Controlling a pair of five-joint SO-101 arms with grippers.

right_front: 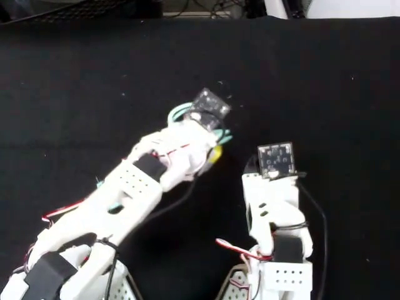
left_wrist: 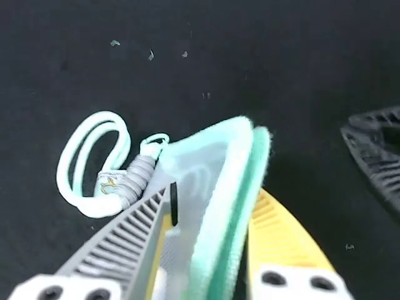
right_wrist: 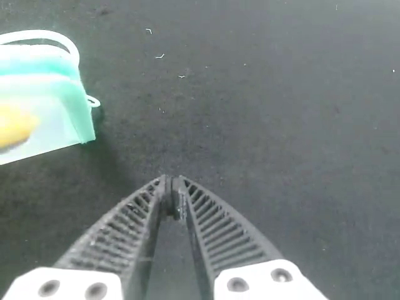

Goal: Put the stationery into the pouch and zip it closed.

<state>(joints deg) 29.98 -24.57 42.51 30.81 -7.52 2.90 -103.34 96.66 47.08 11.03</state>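
Pouch [left_wrist: 215, 150] is between the left gripper's opening jaws; the right gripper [right_wrist: 172, 197] is pinched together, holding nothing. Filling looks done; zip state unclear, so closing may remain.

Left arm [right_front: 125, 194] jaws opening, right arm [right_front: 275, 200] jaws closed empty.

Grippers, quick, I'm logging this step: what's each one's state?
Left gripper: opening, around the pouch's rim.
Right gripper: closed, holding nothing.
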